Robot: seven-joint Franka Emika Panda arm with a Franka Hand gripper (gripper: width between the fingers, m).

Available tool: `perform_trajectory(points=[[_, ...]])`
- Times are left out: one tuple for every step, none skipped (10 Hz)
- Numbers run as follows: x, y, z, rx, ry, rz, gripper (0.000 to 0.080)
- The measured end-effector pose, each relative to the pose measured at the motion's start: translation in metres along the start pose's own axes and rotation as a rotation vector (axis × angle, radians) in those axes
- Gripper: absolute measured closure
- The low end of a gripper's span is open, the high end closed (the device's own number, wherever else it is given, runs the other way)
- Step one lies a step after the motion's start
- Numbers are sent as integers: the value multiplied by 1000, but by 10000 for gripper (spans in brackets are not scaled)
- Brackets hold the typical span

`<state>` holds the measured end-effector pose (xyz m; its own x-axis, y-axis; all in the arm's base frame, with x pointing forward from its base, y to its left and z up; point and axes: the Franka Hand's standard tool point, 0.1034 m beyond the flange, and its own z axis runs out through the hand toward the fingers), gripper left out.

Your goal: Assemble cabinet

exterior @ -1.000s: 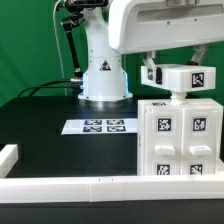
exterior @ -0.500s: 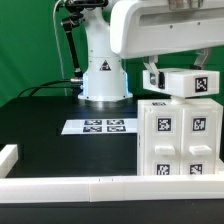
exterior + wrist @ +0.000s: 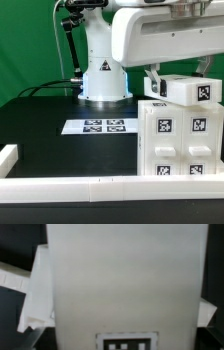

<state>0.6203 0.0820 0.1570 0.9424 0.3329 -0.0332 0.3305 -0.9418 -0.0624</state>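
The cabinet point(image 3: 180, 140) is a large white box with several square tags on its front, standing at the exterior view's right. My gripper point(image 3: 178, 78) hangs over its top and is shut on a small white tagged block point(image 3: 192, 90). The block sits tilted just above the cabinet's top edge; I cannot tell whether it touches. In the wrist view the white block point(image 3: 120, 280) fills most of the picture, with one tag point(image 3: 126, 342) at its end. The fingertips are hidden there.
The marker board point(image 3: 103, 126) lies flat on the black table in front of the robot base point(image 3: 104, 78). A white rail point(image 3: 70, 185) runs along the table's front edge, with a raised white corner piece point(image 3: 8, 155) at the exterior view's left.
My gripper has moved down and toward the exterior view's right with the white block, bringing it closer to the cabinet's top. The cabinet has not moved.
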Motion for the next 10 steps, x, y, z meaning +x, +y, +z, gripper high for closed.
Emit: perform_trajectory(points=[[0, 0, 0, 0, 1, 0, 239], [0, 0, 0, 0, 1, 0, 239], [0, 0, 0, 0, 1, 0, 239], [0, 0, 0, 0, 1, 0, 239], [0, 0, 0, 0, 1, 0, 239], [0, 0, 0, 0, 1, 0, 239], [0, 0, 0, 0, 1, 0, 239], [0, 0, 0, 0, 1, 2, 239], [0, 0, 0, 0, 1, 12, 239], [0, 0, 0, 0, 1, 18, 239]])
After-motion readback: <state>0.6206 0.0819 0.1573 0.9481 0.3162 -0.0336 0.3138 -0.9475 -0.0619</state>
